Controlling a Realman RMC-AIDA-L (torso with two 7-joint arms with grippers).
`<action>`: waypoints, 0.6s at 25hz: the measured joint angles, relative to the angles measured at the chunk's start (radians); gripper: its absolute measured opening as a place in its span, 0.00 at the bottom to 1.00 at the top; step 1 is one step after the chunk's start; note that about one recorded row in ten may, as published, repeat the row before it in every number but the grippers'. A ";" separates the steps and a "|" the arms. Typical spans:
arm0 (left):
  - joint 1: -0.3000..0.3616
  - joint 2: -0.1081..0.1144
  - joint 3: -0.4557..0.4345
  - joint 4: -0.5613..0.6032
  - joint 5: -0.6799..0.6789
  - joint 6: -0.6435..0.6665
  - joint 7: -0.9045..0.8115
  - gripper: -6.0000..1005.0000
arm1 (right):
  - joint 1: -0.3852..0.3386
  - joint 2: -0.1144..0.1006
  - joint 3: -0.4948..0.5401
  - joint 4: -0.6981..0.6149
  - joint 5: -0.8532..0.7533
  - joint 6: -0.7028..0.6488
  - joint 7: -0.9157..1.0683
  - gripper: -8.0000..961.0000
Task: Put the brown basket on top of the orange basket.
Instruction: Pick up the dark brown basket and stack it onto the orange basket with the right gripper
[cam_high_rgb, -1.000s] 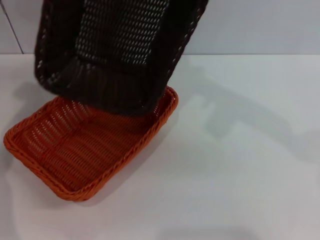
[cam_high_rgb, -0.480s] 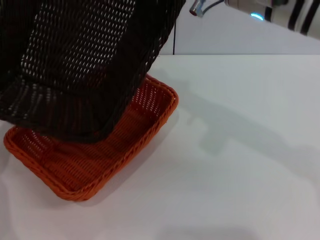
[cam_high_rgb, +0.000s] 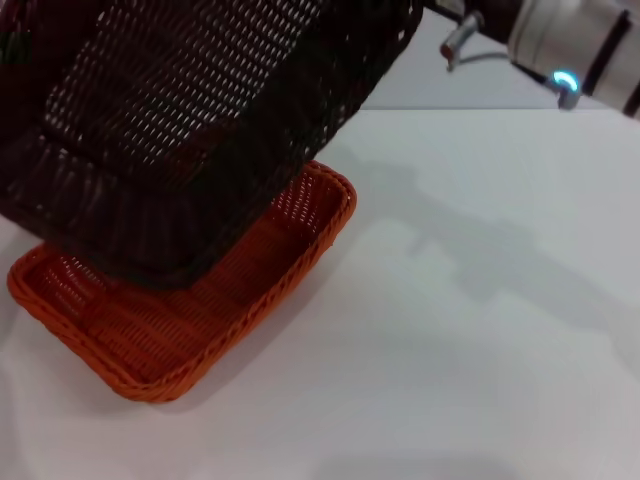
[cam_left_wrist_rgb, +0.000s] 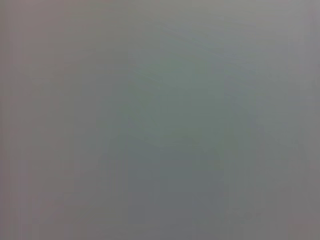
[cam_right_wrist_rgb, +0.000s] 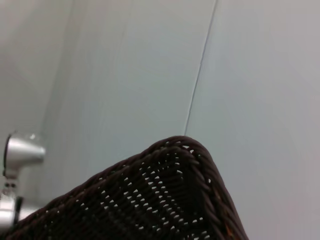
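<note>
The brown basket (cam_high_rgb: 190, 120) hangs tilted in the air at the upper left of the head view, covering the far-left half of the orange basket (cam_high_rgb: 190, 330). The orange basket rests flat on the white table below it. My right arm (cam_high_rgb: 565, 40) reaches in from the top right to the brown basket's far corner, where the gripper itself is hidden behind the rim. The right wrist view shows that braided corner of the brown basket (cam_right_wrist_rgb: 165, 200) close up. My left gripper is out of view, and the left wrist view shows only flat grey.
The white table (cam_high_rgb: 480, 330) stretches to the right of and in front of the baskets. A pale wall (cam_high_rgb: 450, 90) runs along the table's far edge.
The brown basket has swung left and toward the camera, lying flatter over the orange basket. The right arm has come into view at the top right.
</note>
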 joint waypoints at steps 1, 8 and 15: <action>0.000 0.000 0.000 0.000 0.000 0.000 0.000 0.85 | 0.002 -0.001 0.018 0.032 0.045 0.039 -0.022 0.21; -0.012 0.000 0.000 -0.011 0.001 -0.003 0.013 0.85 | 0.012 -0.002 0.125 0.184 0.141 0.230 -0.044 0.21; -0.025 0.000 0.000 -0.025 0.001 -0.005 0.019 0.85 | 0.022 -0.002 0.134 0.295 0.181 0.265 -0.061 0.20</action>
